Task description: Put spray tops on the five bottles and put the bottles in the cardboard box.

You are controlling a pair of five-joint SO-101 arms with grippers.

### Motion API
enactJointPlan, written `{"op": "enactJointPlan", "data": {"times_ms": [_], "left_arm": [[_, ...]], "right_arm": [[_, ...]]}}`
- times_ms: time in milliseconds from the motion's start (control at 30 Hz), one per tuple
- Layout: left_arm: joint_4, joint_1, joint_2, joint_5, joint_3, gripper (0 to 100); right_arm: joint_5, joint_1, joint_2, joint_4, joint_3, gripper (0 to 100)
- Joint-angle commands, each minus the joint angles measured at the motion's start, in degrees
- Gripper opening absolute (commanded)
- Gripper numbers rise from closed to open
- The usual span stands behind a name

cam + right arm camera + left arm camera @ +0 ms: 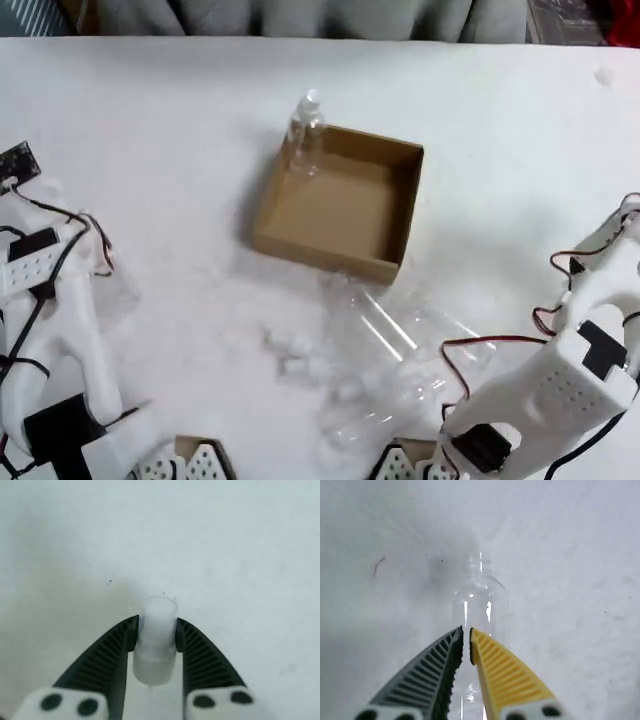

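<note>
Nearest, at the right gripper [157, 622]: clamps a white spray top [157, 647] between two black fingers [110, 655], the round end poking just past the tips, with white table [240, 540] beyond.

At the left gripper [466, 632]: presses the grey and yellow fingers [430, 670] together down to a thin slit, gripping nothing. Points along a clear bottle [479, 600] lying on the table under and beyond the tips, its bare threaded neck at the end away from the fingers.

Farther out, seen from the high view: a loose heap of clear bottles [390, 365] lying on their sides just in front of the cardboard box [335, 250], and a few small loose tops [290, 350] beside the heap.

Farthest: a capped bottle [305, 135] standing upright in the open box's far corner.
</note>
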Motion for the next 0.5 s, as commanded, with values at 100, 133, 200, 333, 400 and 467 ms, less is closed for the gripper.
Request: {"op": "enactJointPlan", "data": {"times_ms": [100,133,200,333,400,467], "left_arm": [[-1.6,0.0,-1.5,0.2,-0.4,3],[-1.6,0.0,-1.5,0.2,-0.4,3],[-1.6,0.0,-1.5,0.2,-0.4,3],[-1.6,0.0,-1.5,0.2,-0.4,3],[-1.6,-0.1,-1.5,0.2,-0.4,3],[-1.6,-0.2,-1.5,0.2,-0.4,3]], "right_arm": [[20.0,-0.6,-0.9,4.4,-8.3,1.6],[21.7,-0.6,-1.4,5.0,-8.7,1.6],[26.8,-0.7,-2.9,5.8,-8.8,1.6],[38.9,-1.1,-4.9,9.4,-8.7,1.6],[42.5,-1.1,-5.1,11.6,-8.4,1.6],[44.2,-1.1,-5.6,11.4,-6.2,1.6]]}}
